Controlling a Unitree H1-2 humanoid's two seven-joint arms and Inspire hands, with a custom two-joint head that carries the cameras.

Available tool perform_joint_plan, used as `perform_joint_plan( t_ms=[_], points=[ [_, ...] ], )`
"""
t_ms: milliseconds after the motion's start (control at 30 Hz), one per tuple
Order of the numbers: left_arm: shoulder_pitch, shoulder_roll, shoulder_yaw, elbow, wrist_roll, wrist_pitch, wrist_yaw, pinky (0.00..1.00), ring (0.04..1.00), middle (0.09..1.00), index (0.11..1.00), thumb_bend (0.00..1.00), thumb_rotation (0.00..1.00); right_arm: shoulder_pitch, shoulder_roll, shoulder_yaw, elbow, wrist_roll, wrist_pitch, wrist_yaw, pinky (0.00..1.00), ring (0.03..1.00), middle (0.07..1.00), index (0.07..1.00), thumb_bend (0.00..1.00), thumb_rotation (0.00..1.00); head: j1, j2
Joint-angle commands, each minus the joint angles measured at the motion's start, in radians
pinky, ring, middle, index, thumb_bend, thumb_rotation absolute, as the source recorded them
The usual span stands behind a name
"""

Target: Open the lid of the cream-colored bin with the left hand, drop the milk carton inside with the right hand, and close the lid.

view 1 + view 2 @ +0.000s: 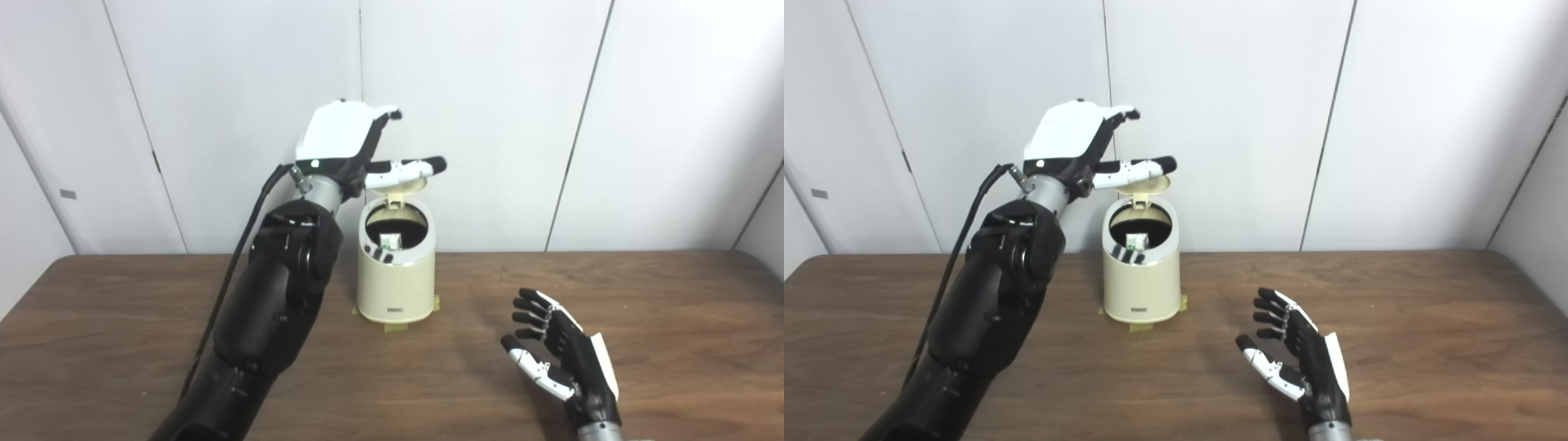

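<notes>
The cream-colored bin stands on the table near the back wall, held down with tape at its base. Its lid is tilted up and back on its hinge. The milk carton lies inside the dark opening. My left hand is raised above and behind the bin, open, with its thumb stretched out over the raised lid. My right hand rests low over the table to the right front of the bin, open and empty, palm facing left.
The brown wooden table runs the full width of the view. White wall panels stand right behind the bin. My left forearm rises close beside the bin's left side.
</notes>
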Motion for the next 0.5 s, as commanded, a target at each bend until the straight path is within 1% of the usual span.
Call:
perform_joint_plan(
  t_ms=[0, 133, 200, 267, 367, 467],
  points=[
    [-0.102, -0.007, -0.009, 0.011, 0.009, -0.001, 0.037, 1.0, 0.856, 0.855, 0.854, 0.82, 1.0, 0.026, 0.015, 0.008, 0.043, -0.016, -0.01, -0.001, 0.63, 0.724, 0.763, 0.776, 0.26, 0.24, -0.001, 0.0],
    [-0.121, -0.012, -0.025, 0.055, 0.002, 0.012, 0.044, 1.0, 0.851, 0.854, 0.855, 0.82, 1.0, 0.027, 0.019, 0.01, 0.038, -0.024, 0.01, -0.003, 0.62, 0.712, 0.76, 0.772, 0.26, 0.26, -0.003, -0.001],
    [-0.12, -0.016, -0.025, 0.067, -0.007, 0.021, 0.051, 1.0, 0.847, 0.85, 0.851, 0.83, 1.0, 0.027, 0.019, 0.012, 0.038, -0.022, 0.006, -0.001, 0.62, 0.71, 0.757, 0.77, 0.26, 0.25, -0.006, 0.0],
    [-0.118, -0.019, -0.023, 0.075, -0.015, 0.036, 0.05, 1.0, 0.846, 0.847, 0.852, 0.83, 1.0, 0.03, 0.021, 0.012, 0.034, -0.018, 0.011, 0.001, 0.62, 0.712, 0.758, 0.771, 0.26, 0.27, -0.006, 0.001],
    [-0.112, -0.016, -0.022, 0.082, -0.029, 0.053, 0.035, 0.99, 0.869, 0.867, 0.857, 0.83, 0.99, 0.031, 0.021, 0.012, 0.032, -0.025, 0.013, -0.002, 0.62, 0.713, 0.757, 0.767, 0.27, 0.31, -0.004, 0.002],
    [-0.107, -0.009, -0.028, 0.088, -0.044, 0.058, 0.026, 1.0, 0.892, 0.888, 0.876, 0.85, 0.99, 0.033, 0.02, 0.014, 0.03, -0.025, 0.011, 0.0, 0.62, 0.713, 0.756, 0.765, 0.27, 0.29, -0.009, 0.002]
  ],
)
